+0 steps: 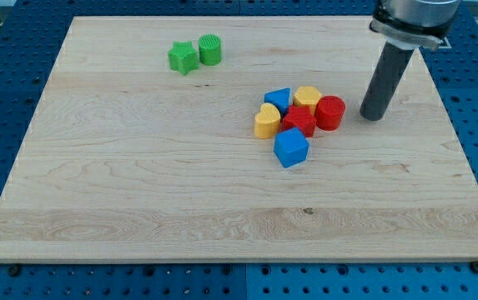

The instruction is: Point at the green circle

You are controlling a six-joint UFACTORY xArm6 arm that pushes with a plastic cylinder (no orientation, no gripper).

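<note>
The green circle stands near the view's top, left of centre, touching a green star on its left. My tip rests on the board at the view's right, far from the green circle. It stands just right of a red circle with a small gap between them.
A cluster lies left of my tip: a blue triangle, a yellow hexagon, a yellow heart, a red star and a blue cube. The wooden board sits on a blue perforated table.
</note>
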